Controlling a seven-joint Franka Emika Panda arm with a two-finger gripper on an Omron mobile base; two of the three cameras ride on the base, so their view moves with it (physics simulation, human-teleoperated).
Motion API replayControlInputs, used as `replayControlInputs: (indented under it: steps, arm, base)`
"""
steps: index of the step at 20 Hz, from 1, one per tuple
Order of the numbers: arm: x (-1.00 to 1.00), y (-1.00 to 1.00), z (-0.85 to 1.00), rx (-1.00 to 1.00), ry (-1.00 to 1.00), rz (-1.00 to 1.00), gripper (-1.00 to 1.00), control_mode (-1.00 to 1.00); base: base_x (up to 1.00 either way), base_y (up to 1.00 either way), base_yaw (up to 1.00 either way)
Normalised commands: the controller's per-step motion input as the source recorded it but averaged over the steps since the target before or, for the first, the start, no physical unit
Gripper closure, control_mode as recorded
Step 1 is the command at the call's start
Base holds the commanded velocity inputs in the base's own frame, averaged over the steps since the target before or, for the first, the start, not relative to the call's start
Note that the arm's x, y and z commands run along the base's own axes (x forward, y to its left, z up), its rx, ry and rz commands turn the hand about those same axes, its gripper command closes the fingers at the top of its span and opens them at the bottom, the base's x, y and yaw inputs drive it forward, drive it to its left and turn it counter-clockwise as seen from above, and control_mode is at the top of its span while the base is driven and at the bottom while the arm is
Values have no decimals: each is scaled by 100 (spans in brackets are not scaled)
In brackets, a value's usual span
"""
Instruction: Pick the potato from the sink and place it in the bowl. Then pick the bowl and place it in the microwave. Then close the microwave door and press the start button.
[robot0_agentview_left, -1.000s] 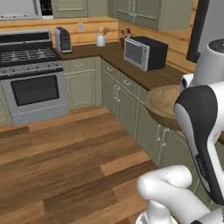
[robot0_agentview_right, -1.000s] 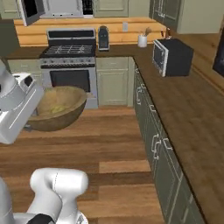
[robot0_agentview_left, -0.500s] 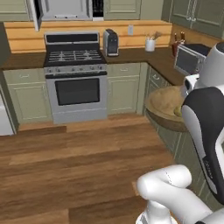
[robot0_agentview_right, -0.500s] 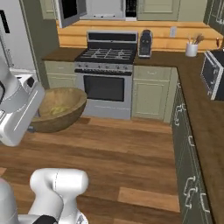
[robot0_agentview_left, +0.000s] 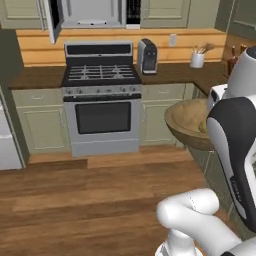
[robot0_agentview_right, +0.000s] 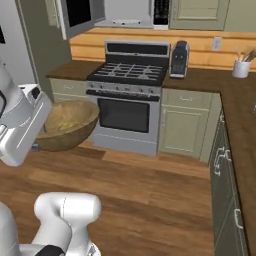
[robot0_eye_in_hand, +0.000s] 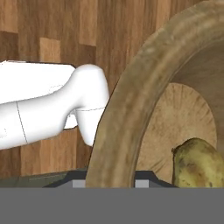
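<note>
one bowl (robot0_agentview_right: 67, 125), one potato (robot0_eye_in_hand: 199, 164), one stove (robot0_agentview_left: 102, 107)

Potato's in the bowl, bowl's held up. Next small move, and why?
Probably keep driving the base toward the microwave above the stove: its door is open, the potato already sits in the bowl, and the stove is still some way off across the floor.

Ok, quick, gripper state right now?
Gripper: holding the bowl by its rim, potato inside; how the jaws stand is hidden.
</note>
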Motion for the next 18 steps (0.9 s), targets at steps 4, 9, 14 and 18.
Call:
replayControlInputs:
  steps: [4,9,14,18]
  arm:
    - [0,0,0,0,0,0,100,100]
    - [0,0,0,0,0,0,100,100]
    - [0,0,0,0,0,0,100,100]
    - [0,0,0,0,0,0,100,100]
  base:
    - [100,0,24]
    - [100,-15,26]
    - [100,-26,30]
    - [100,-29,38]
